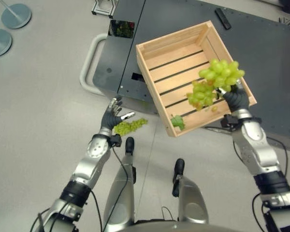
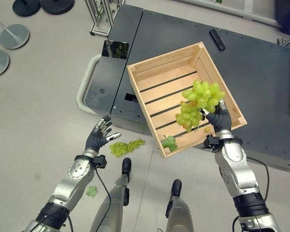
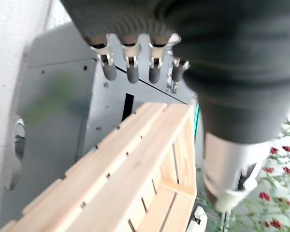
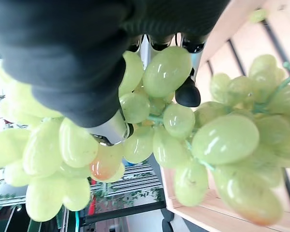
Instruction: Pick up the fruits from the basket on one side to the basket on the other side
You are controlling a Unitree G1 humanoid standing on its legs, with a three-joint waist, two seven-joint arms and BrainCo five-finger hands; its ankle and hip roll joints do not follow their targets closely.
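Observation:
My right hand (image 2: 217, 119) is shut on a large bunch of green grapes (image 2: 197, 104), held above the right front part of a slatted wooden crate (image 2: 157, 77). In the right wrist view the grapes (image 4: 183, 140) crowd round my fingers (image 4: 187, 92). A smaller bunch of green grapes (image 2: 125, 146) lies on the floor below the crate's front left corner. My left hand (image 2: 98, 134) hovers open just left of that floor bunch, holding nothing. A green leaf (image 2: 169, 142) and one loose grape (image 2: 207, 129) lie inside the crate near its front wall.
The crate rests on a dark grey metal platform (image 2: 261, 82) with a grey loop handle (image 2: 83, 87) on its left side. A black remote-like bar (image 2: 216, 39) lies at the platform's back. Round stand bases (image 2: 14, 36) sit on the floor at the far left. A small leaf (image 2: 92, 191) lies on the floor.

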